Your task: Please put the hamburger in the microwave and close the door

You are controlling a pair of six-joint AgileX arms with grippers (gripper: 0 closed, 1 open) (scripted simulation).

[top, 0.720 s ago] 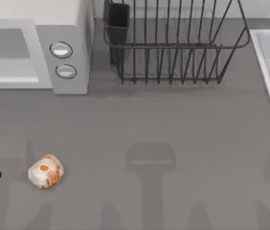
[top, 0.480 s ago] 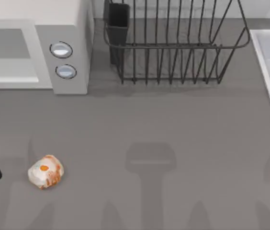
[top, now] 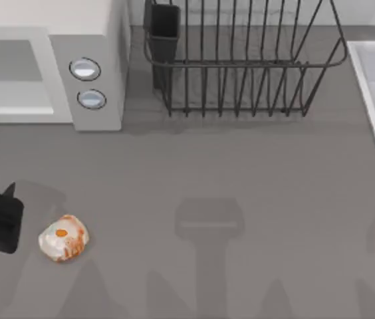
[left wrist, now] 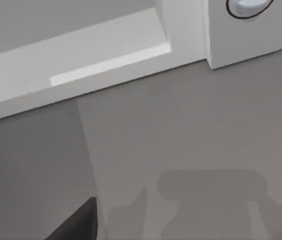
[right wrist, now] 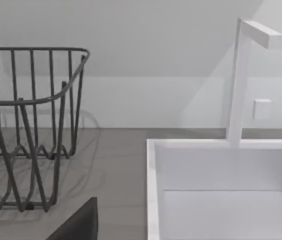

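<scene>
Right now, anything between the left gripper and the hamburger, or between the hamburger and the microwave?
Nothing visible. The left gripper sits just left of the hamburger, bare table between them. From hamburger up to the microwave is open tabletop too.

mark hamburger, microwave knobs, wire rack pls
hamburger (top: 63, 237), top view, on its orange-patched top.
upper knob (top: 84, 69), top view, on its silver face.
lower knob (top: 92, 99), top view, on its silver face.
wire rack (top: 241, 64), top view, on its front rim wire.

hamburger (top: 63, 237) front left, microwave (top: 88, 40) behind it, wire rack (top: 241, 60) right of microwave
</scene>
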